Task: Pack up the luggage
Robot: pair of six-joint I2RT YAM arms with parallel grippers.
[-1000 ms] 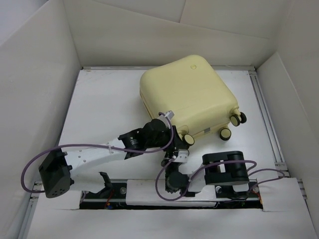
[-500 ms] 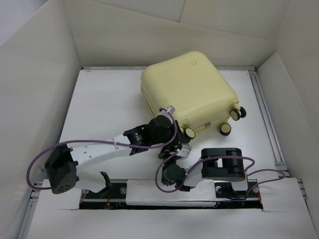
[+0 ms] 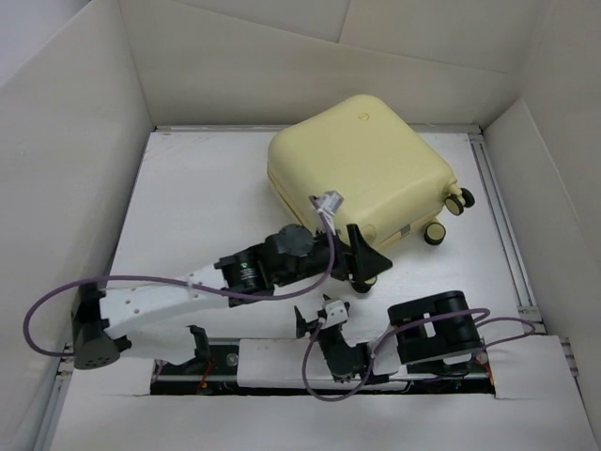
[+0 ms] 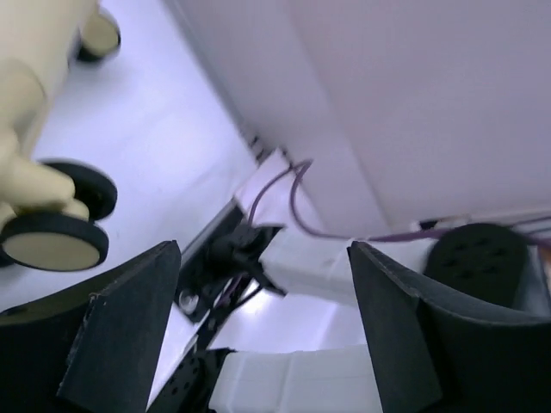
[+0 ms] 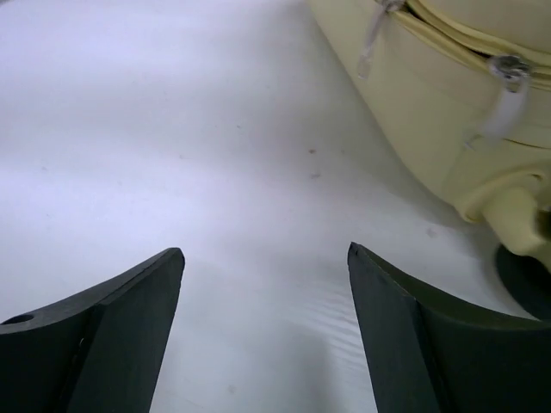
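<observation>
The luggage [image 3: 362,164], a pale yellow hard-shell suitcase, lies shut and flat at the back right of the table, its caster wheels [image 3: 435,232] pointing right and toward me. My left gripper [image 3: 374,265] sits at its near corner, open and holding nothing. In the left wrist view that gripper [image 4: 263,249] shows caster wheels [image 4: 56,243] off to the left and part of my right arm. My right gripper [image 3: 315,318] is low by the near edge, open and empty. In the right wrist view it [image 5: 264,251] frames bare table, with the luggage [image 5: 448,112] and its zipper pull [image 5: 508,82] at upper right.
White cardboard walls [image 3: 84,141] surround the table on three sides. A metal rail [image 3: 502,216] runs along the right edge. The right arm's folded links [image 3: 432,329] and purple cables [image 3: 56,301] lie along the near edge.
Both grippers have gone from shut to open. The luggage has shifted a little back and right. My right arm has pulled back toward the near edge, and my left gripper has swung right.
</observation>
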